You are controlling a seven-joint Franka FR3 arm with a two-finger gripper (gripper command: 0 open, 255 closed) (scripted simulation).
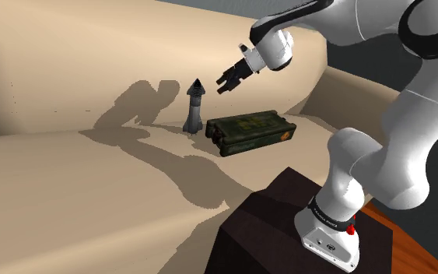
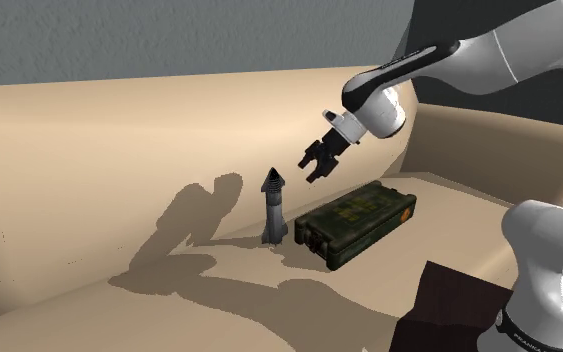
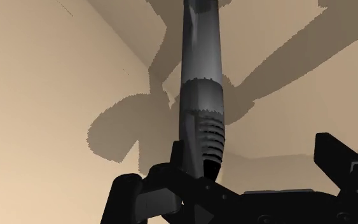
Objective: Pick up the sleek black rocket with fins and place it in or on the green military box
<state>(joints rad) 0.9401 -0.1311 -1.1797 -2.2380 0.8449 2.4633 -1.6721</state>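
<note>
Item: dark rocket, upright on its fins on the beige couch seat, just beside the green box. Standing leaves its body free for grasping. Jaws: open, empty, hovering near the nose, seemingly lining up.

Free air tops the rocket, but the green box lies just beside it

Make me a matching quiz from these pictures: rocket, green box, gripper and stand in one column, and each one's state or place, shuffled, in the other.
Column one
1. rocket
2. green box
3. gripper
4. stand

Column two
A. dark, at the shoulder view's lower right
B. open, in the air
C. standing upright
D. lying flat

Pairs: 1-C, 2-D, 3-B, 4-A
</note>
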